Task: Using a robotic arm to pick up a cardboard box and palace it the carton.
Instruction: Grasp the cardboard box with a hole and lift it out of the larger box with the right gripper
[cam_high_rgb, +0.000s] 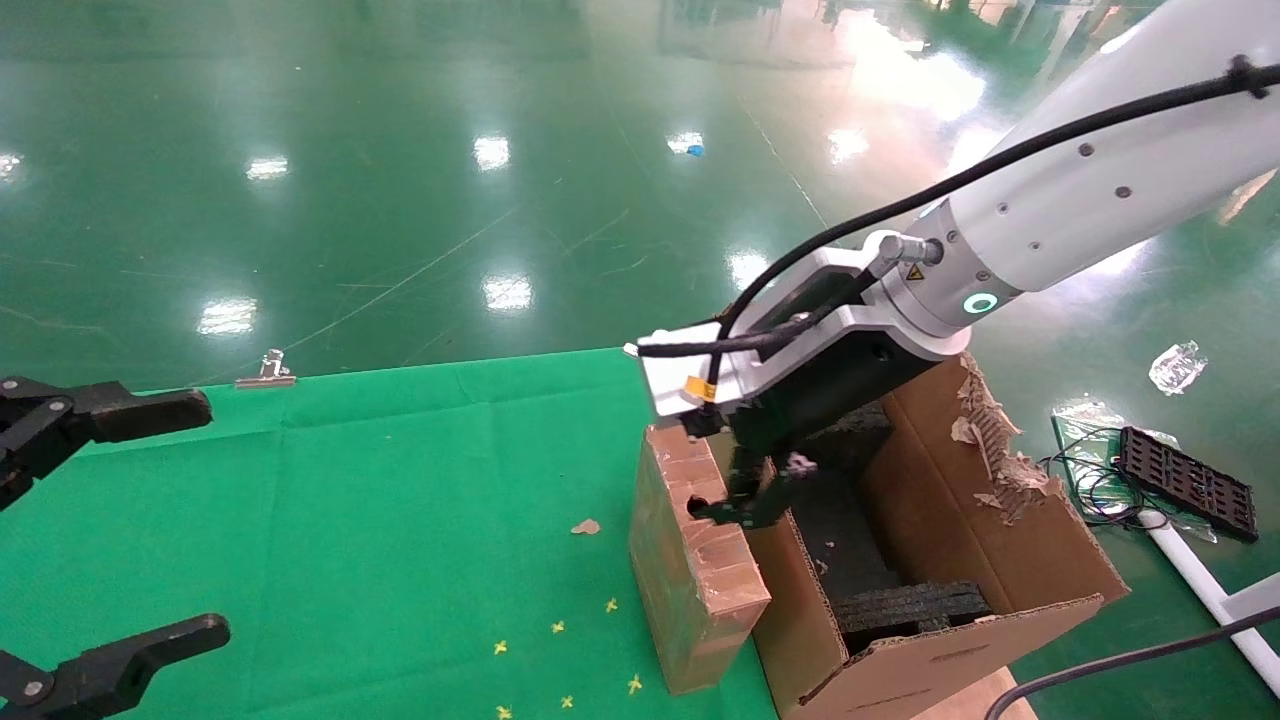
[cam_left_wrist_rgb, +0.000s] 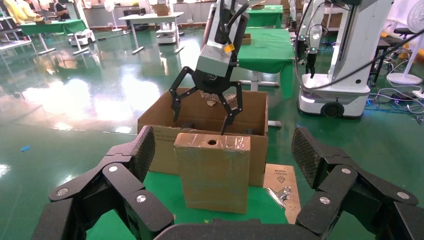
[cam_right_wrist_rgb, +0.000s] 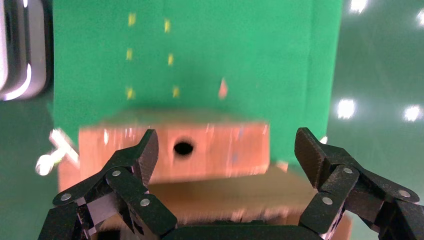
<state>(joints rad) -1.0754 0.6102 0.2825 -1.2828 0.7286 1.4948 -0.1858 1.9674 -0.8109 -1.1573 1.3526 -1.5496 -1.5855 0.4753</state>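
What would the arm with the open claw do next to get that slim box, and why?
Probably lower the right gripper a little and shut it on the cardboard box. The fingers are spread open just above the box's top face, not yet holding it. The box stands upright on the green table against the carton. The left gripper waits aside, open.

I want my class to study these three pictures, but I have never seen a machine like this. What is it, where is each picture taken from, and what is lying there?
It is a two-armed robot. The wide picture comes from a camera on its head; the other two come from cameras on its wrists.

The white robotic arm is its right one. The right gripper, open, hangs over the cardboard box, which stands upright on the green cloth against the carton. Nothing is held yet.

The left gripper, also open, waits at the table's other side, facing the box.

A metal clip lies at the cloth's far edge, small yellow marks nearer.
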